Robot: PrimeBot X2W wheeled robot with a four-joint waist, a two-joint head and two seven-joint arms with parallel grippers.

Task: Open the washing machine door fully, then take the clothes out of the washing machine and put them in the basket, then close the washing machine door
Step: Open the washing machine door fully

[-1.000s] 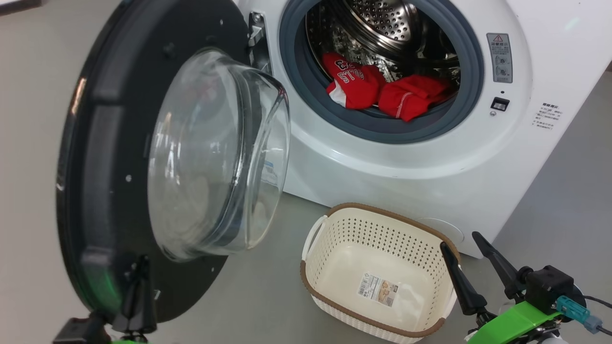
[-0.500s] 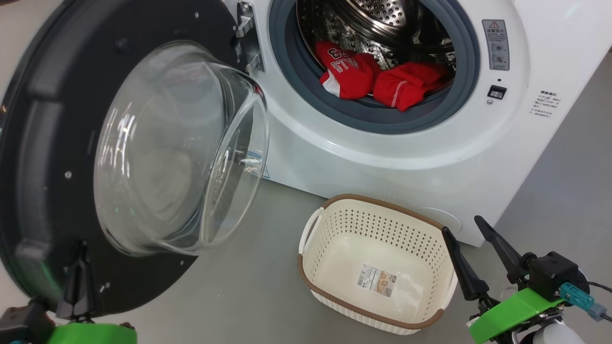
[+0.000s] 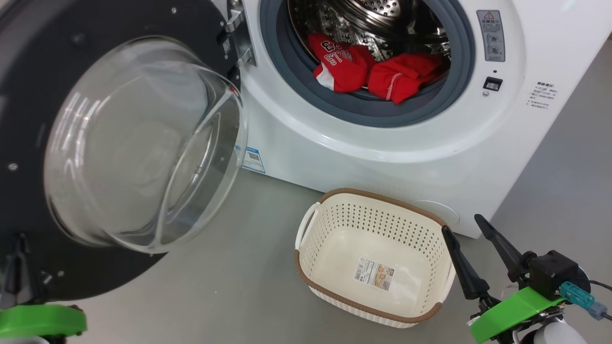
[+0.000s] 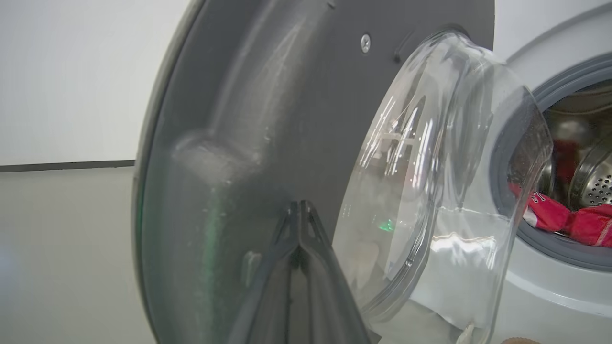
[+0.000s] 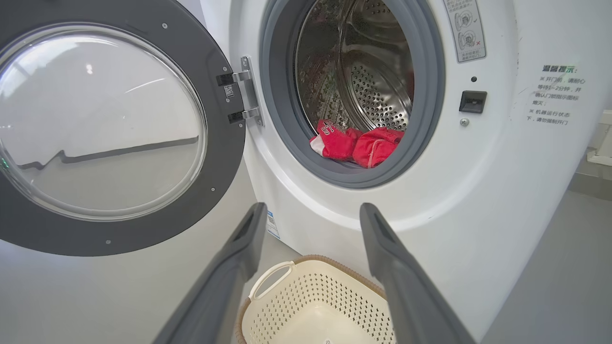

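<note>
We're on step 1 here, the door-opening bit, and it looks close to done.

Starting left of the washing machine [image 3: 363,157]: our left hand [image 4: 300,210] has its 2 fingers pinched together with nothing between them. The tips seem to press on the dark inner face of the washing machine door [image 5: 103,124], low down beside the glass bulge [image 4: 430,167]. The door hangs from its hinge [image 3: 236,43] on the machine's left side and stands well out from the opening.

Inside the machine, the clothes [image 3: 373,71] are 2 red bundles at the front bottom of the drum [image 3: 382,14], right up against the grey gasket [image 3: 363,112]. On the floor [image 3: 239,286] just in front of the machine sits the basket [image 3: 363,224], with just its label [image 3: 376,276] inside.

Off the machine's lower right corner, our right hand [image 3: 461,223] hovers with fingers spread wide, holding nothing.

Our guess for next: nudge the door the last bit if it has any swing left and back the left hand off. Then send the right hand up over the basket rim and the gasket lip to pinch the nearer bundle.
</note>
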